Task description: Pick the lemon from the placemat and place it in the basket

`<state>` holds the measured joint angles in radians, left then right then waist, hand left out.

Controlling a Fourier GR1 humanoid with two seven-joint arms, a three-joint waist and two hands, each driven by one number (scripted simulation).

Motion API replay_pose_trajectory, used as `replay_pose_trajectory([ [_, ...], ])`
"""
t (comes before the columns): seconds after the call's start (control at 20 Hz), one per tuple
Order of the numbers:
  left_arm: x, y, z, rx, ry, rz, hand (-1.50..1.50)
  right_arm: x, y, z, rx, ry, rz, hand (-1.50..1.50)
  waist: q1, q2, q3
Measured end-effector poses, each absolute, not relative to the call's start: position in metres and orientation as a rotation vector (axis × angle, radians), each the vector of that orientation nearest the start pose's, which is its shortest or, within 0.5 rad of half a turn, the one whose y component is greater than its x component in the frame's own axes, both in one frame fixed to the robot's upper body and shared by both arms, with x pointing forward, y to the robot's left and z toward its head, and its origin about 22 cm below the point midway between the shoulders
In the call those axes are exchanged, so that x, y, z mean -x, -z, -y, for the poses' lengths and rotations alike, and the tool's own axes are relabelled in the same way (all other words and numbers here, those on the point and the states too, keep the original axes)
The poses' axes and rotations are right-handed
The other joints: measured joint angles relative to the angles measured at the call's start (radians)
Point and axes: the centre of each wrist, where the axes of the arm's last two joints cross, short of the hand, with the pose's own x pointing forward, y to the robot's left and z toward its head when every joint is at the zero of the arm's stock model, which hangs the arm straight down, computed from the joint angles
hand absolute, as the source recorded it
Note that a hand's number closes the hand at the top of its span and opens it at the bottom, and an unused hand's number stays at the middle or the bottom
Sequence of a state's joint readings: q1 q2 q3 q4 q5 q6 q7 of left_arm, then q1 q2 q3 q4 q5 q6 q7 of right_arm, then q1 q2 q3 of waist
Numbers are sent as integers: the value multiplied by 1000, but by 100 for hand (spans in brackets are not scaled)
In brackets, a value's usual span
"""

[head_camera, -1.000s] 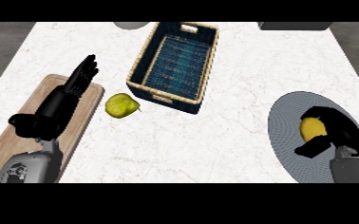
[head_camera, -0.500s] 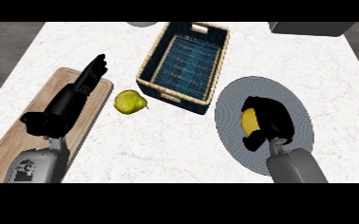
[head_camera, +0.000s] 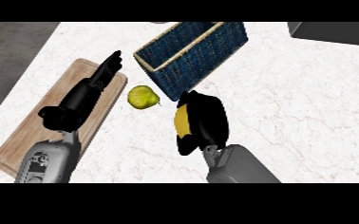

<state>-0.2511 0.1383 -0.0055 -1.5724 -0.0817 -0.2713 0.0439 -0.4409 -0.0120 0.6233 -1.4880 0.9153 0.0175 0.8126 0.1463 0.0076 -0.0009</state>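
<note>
My right hand [head_camera: 204, 122] is in the middle of the view, its fingers curled round the yellow lemon [head_camera: 182, 121], of which only a strip shows at the hand's left side. The blue basket [head_camera: 193, 52] with a tan rim stands just beyond the hand, tilted in the view, with its outer wall facing me. My left hand [head_camera: 88, 92] rests open over a wooden cutting board, fingers stretched out toward the far side. The placemat does not show.
A yellow-green pear-like fruit [head_camera: 143, 97] lies on the white marble counter [head_camera: 294, 99] between the board and my right hand. The wooden cutting board [head_camera: 28, 133] lies at the left. A dark object [head_camera: 326, 31] sits at the far right corner.
The view has swung slightly left. My right hand has carried the lemon off the grey placemat toward the basket; the placemat has left the view. The left hand has not moved.
</note>
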Motion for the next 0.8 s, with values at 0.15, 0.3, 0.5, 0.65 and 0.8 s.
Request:
replay_pose_trajectory([
  [0.15, -297, -66, -228, 83, 489, 1700, 0, -252, -99, 26, 730, -887, 1445, 150, 0, -3, 1],
  [0.3, -300, -66, -227, 81, 488, 1699, 0, -239, -125, 9, 687, -777, 1593, 150, -4, -9, 0],
  [0.5, -301, -63, -230, 71, 481, 1687, 0, -228, -156, -7, 654, -684, 1749, 150, -17, -15, -2],
  [0.65, -302, -62, -230, 60, 473, 1681, 0, -224, -173, -16, 650, -650, 1824, 150, -34, -19, -3],
  [0.8, -302, -63, -233, 45, 467, 1679, 0, -225, -189, -23, 671, -628, 1862, 150, -44, -23, -5],
])
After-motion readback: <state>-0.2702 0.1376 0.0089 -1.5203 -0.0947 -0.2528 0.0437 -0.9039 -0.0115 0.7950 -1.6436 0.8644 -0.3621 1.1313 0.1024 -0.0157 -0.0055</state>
